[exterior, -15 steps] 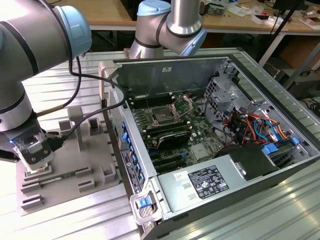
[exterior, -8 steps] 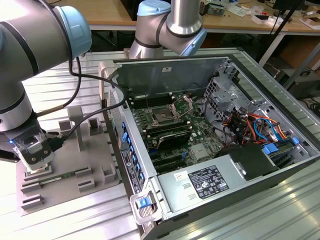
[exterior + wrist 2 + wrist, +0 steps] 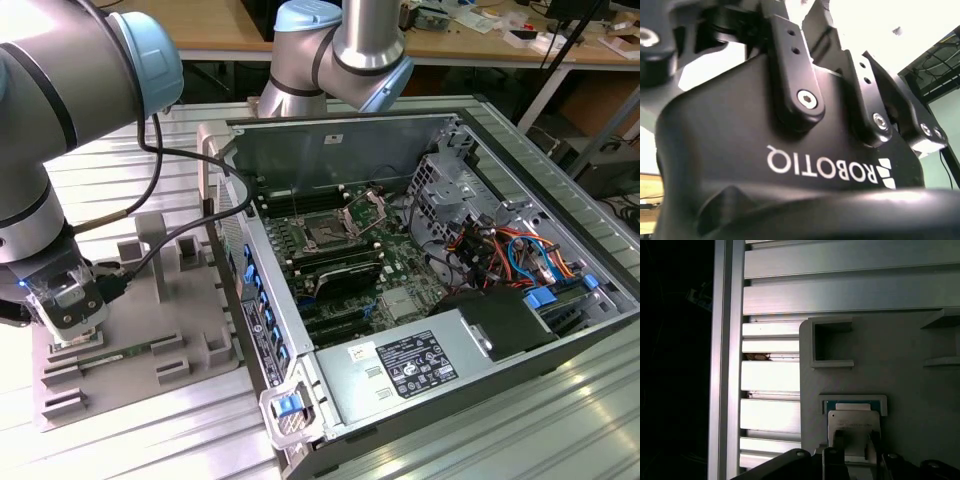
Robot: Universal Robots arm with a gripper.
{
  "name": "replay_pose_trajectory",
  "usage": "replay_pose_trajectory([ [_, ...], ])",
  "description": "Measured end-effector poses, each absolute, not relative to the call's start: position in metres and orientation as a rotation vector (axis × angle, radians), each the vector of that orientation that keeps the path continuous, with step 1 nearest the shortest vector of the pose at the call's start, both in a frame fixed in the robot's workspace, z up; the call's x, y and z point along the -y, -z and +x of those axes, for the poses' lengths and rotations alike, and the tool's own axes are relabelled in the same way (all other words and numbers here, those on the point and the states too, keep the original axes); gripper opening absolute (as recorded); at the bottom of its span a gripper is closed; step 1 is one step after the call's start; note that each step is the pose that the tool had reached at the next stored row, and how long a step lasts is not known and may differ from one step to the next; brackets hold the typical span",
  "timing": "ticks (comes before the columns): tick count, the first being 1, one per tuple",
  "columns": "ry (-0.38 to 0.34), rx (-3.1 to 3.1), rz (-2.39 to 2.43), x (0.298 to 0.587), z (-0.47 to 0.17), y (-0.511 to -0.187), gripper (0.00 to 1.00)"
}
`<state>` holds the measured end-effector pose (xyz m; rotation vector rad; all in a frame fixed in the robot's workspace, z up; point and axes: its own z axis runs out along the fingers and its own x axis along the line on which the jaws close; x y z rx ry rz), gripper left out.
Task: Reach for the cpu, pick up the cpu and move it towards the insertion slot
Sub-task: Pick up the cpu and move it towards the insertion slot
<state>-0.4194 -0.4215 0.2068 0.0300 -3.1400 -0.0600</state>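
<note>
The hand (image 3: 68,310) sits low over the grey parts tray (image 3: 160,290) on the tabletop (image 3: 120,160), at the exterior view's left, well apart from the insertion slot (image 3: 326,236) in the open PC case (image 3: 480,130) — can't tell if it's apart or clamped. In the first wrist view the cpu (image 3: 854,422) lies flat in a framed pocket just below the hand. Prob light, stiff, thin, w/ a slick metal top and fragile underside — best taken by two opposite edges, gently, kept level

A ribbed aluminium table (image 3: 140,445) carries a grey holder tray (image 3: 140,312) and an open computer case (image 3: 340,150).
</note>
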Motion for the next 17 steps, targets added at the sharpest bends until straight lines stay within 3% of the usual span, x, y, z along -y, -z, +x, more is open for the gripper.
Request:
replay_pose_trajectory([
  [1,0.060,3.140,0.030,0.4215,-0.4194,-0.2068,0.36],
  [4,0.060,3.140,0.030,0.4215,-0.4194,-0.2068,0.54],
  [17,0.060,3.140,0.037,0.4215,-0.4194,-0.2034,0.54],
])
